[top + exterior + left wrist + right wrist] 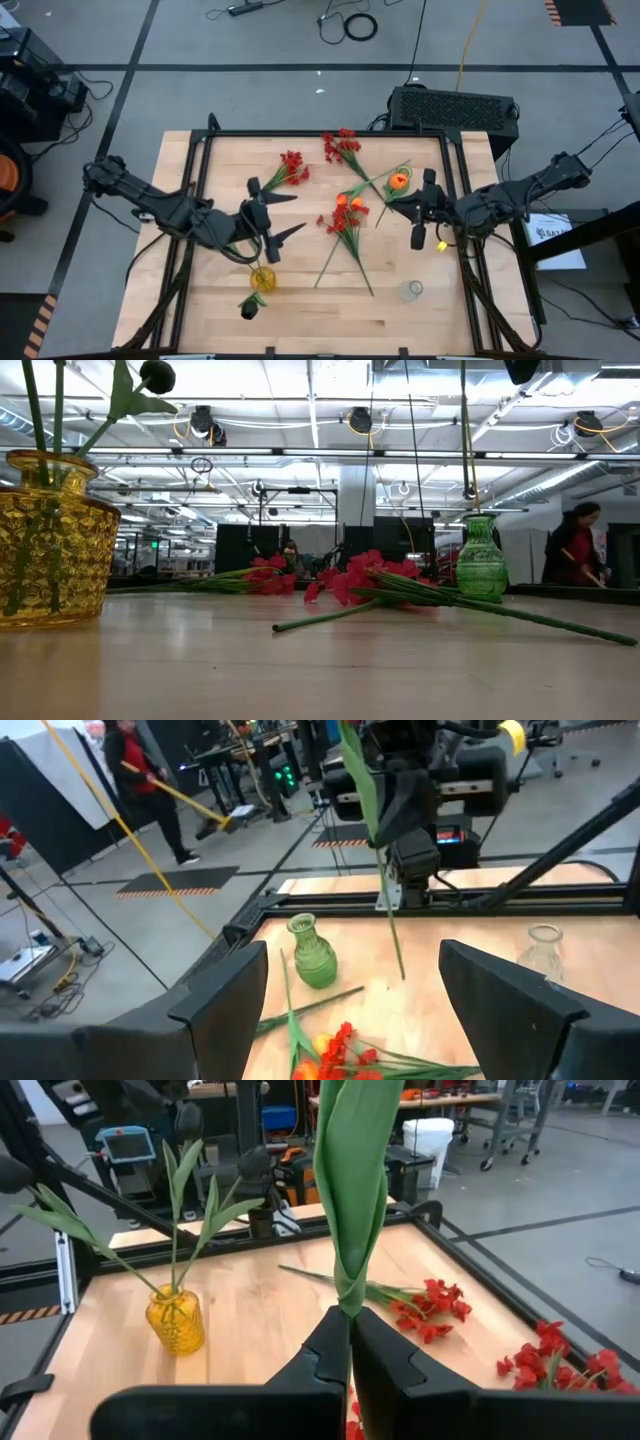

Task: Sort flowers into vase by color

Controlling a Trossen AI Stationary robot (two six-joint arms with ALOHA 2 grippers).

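The yellow vase (50,540) looms nearest in the low view, its stems cut off above. Pinched between the right gripper's (349,1342) shut jaws, an orange tulip's stem (352,1190) stands upright, its bloom out of frame. The left gripper (355,985) gapes wide, holding nothing. Beyond its jaws stand one green vase (313,952) and one clear vase (543,947). Perhaps three red clusters (290,166) lie loose.
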